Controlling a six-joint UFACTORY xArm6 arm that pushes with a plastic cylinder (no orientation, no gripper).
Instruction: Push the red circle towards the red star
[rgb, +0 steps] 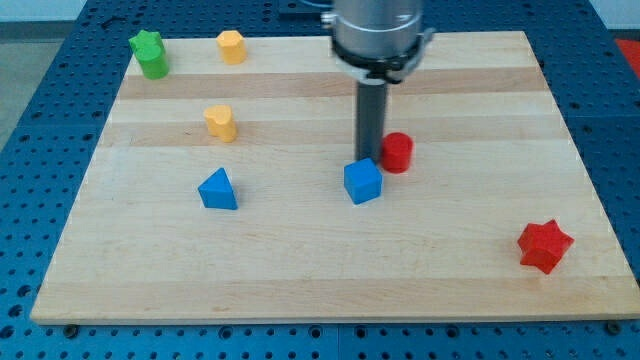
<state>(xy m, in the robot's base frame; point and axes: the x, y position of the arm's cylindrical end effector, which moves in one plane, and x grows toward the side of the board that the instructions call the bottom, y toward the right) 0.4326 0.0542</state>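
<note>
The red circle (398, 152) stands a little right of the board's middle. The red star (545, 246) lies near the view's bottom right corner of the board. My rod comes down from the view's top; my tip (369, 160) is just left of the red circle, close to or touching it, and directly behind the blue cube (363, 181), which hides the tip's very end.
A blue triangle (218, 189) lies left of centre. A yellow block (220, 122) sits above it, another yellow block (231, 46) near the top edge, and a green block (150, 54) at the top left corner. The wooden board (300, 260) rests on a blue perforated table.
</note>
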